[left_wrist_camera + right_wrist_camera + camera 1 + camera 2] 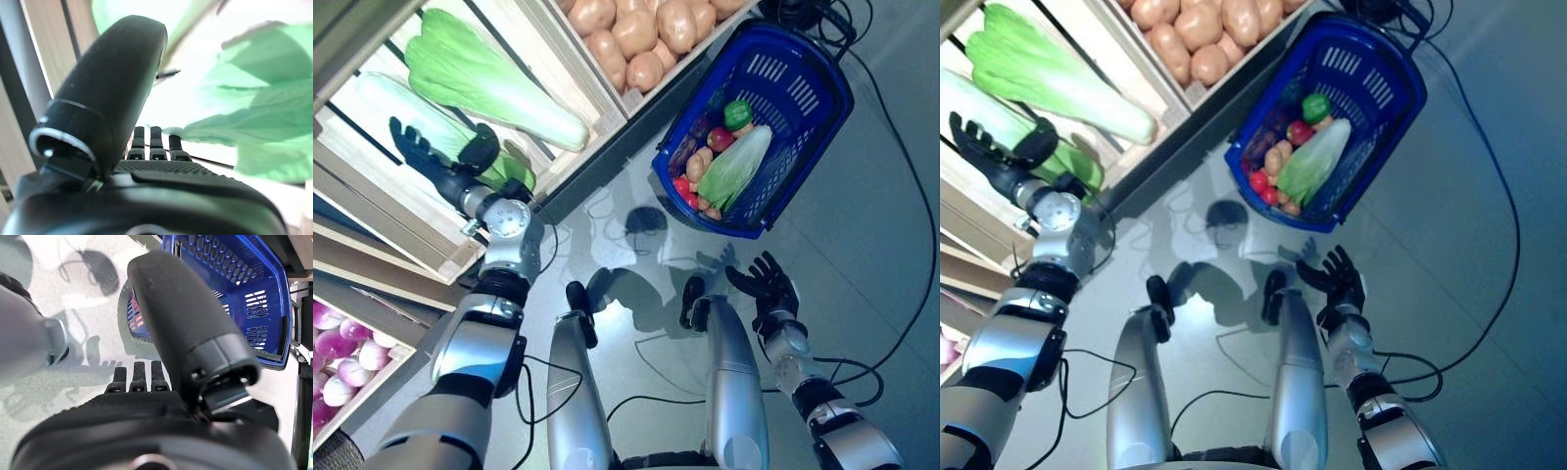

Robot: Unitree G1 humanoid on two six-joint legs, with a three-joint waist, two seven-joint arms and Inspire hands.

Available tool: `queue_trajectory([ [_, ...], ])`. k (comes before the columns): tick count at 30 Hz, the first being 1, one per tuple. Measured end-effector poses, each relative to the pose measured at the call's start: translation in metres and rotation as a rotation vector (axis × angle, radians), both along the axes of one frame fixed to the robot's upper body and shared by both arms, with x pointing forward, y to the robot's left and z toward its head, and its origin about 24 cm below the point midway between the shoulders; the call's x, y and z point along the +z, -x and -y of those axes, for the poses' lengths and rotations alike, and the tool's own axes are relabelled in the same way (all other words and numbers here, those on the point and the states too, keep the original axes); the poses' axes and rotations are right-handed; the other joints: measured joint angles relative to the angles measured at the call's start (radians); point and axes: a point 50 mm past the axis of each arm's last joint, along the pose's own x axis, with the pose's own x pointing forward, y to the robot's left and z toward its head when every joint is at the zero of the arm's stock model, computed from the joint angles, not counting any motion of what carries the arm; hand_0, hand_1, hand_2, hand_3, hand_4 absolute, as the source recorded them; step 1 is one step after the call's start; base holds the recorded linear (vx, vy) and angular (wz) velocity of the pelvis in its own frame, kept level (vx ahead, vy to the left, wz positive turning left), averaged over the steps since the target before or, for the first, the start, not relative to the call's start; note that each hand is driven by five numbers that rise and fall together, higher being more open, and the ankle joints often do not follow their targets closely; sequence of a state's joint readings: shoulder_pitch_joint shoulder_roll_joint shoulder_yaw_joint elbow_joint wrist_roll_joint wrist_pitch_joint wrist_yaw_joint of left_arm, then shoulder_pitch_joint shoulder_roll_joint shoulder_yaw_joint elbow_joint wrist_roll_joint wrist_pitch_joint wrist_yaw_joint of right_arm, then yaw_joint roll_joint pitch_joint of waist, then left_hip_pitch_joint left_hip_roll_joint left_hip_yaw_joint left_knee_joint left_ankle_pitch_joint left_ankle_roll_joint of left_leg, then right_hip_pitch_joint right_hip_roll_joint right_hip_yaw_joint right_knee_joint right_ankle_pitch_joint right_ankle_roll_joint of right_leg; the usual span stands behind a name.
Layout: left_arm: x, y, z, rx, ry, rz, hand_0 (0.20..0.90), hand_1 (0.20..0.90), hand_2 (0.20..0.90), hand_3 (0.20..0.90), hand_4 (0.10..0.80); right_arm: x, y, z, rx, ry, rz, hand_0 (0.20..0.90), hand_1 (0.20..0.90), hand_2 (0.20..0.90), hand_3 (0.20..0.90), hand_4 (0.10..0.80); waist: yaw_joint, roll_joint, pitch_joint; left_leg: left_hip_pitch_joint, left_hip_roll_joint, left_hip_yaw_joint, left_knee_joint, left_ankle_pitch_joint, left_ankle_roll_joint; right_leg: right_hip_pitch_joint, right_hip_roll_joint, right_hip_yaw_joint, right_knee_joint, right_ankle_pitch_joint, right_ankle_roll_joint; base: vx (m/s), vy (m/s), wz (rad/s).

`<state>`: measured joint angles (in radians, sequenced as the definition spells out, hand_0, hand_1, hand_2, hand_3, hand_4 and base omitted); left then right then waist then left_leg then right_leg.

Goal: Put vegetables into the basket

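The right hand (766, 286) hung idle over the floor, fingers spread and empty. Beyond it the blue basket (822, 98) already held a cabbage (736, 166), potatoes, a green pepper and red pieces. Farther off, the left hand (435, 157) reached with straight fingers onto a napa cabbage (499, 168) in the wooden crate (440, 257); closing round it seemed next, a crate of potatoes (636, 34) beyond

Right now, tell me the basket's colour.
Blue: the basket is a blue slotted plastic one, clearest in the left eye view.
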<state>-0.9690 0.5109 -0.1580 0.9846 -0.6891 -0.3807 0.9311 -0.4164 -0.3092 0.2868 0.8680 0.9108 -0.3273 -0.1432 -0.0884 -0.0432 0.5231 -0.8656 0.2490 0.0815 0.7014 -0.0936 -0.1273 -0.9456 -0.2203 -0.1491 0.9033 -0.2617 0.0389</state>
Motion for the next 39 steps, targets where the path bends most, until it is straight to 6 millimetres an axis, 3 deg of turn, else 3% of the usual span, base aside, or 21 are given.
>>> queue_trajectory([
  [4,0.01,0.0,-0.027,0.012,0.091,-0.051,0.9,0.9,0.9,0.9,0.8,0.005,-0.004,-0.001,-0.005,0.001,0.015,0.9,0.9,0.9,0.9,0.8,-0.003,-0.005,0.001,-0.075,0.0,-0.018,0.008,0.002,-0.002,-0.071,0.01,-0.004,0.009,0.012,-0.014,-0.038,0.0,0.02],
  [7,-0.003,-0.001,-0.025,0.016,0.155,-0.08,0.9,0.9,0.9,0.9,0.8,0.002,-0.003,0.001,-0.025,0.004,-0.003,0.9,0.9,0.9,0.9,0.8,-0.004,-0.007,0.001,-0.083,0.004,-0.022,0.026,0.007,-0.001,-0.074,0.013,-0.005,0.01,0.012,-0.011,-0.03,-0.019,-0.09],
  [15,-0.001,-0.004,-0.023,0.006,0.22,-0.083,0.9,0.9,0.9,0.9,0.8,0.019,-0.018,-0.01,0.008,0.012,0.045,0.9,0.9,0.9,0.9,0.8,-0.003,-0.008,0.0,-0.063,0.002,-0.02,0.021,0.007,-0.003,-0.055,0.011,-0.003,0.007,0.009,-0.008,-0.013,-0.01,0.0],
  [23,-0.001,-0.004,-0.025,0.0,0.214,-0.087,0.9,0.9,0.9,0.9,0.8,0.023,-0.022,-0.01,-0.016,0.015,0.049,0.9,0.9,0.9,0.9,0.8,0.0,-0.009,0.0,-0.064,0.005,-0.02,0.02,0.008,-0.006,-0.057,0.018,0.0,0.002,0.011,-0.005,-0.034,-0.002,-0.01],
  [24,-0.002,-0.003,-0.027,0.004,0.213,-0.089,0.5,0.5,0.5,0.5,0.533,0.024,-0.023,-0.01,-0.018,0.016,0.051,0.9,0.9,0.9,0.9,0.8,0.0,-0.009,0.0,-0.065,0.007,-0.02,0.019,0.008,-0.006,-0.058,0.022,0.001,-0.001,0.012,-0.004,-0.038,-0.001,-0.08],
  [25,-0.002,-0.003,-0.029,0.008,0.211,-0.091,0.3,0.3,0.3,0.3,0.4,0.025,-0.023,-0.01,-0.02,0.016,0.052,0.9,0.9,0.9,0.9,0.8,0.0,-0.009,0.0,-0.067,0.009,-0.021,0.017,0.008,-0.006,-0.061,0.025,0.002,-0.004,0.013,-0.005,-0.037,-0.001,-0.08],
  [33,-0.005,0.009,-0.055,0.06,0.281,-0.092,0.3,0.3,0.3,0.3,0.4,0.021,-0.02,-0.008,-0.041,-0.013,0.037,0.9,0.9,0.9,0.9,0.8,0.001,-0.016,0.001,-0.071,0.012,-0.022,0.02,0.008,-0.006,-0.062,0.034,0.0,-0.006,0.016,-0.012,-0.012,-0.004,-0.01],
  [39,-0.016,0.009,-0.056,0.011,0.294,-0.133,0.3,0.3,0.3,0.3,0.4,0.016,-0.018,-0.007,-0.051,-0.013,0.026,0.9,0.9,0.9,0.9,0.8,0.003,-0.042,0.0,-0.004,0.007,-0.017,0.018,-0.004,-0.014,0.011,0.025,-0.001,-0.013,0.011,-0.003,-0.001,-0.004,0.01],
])
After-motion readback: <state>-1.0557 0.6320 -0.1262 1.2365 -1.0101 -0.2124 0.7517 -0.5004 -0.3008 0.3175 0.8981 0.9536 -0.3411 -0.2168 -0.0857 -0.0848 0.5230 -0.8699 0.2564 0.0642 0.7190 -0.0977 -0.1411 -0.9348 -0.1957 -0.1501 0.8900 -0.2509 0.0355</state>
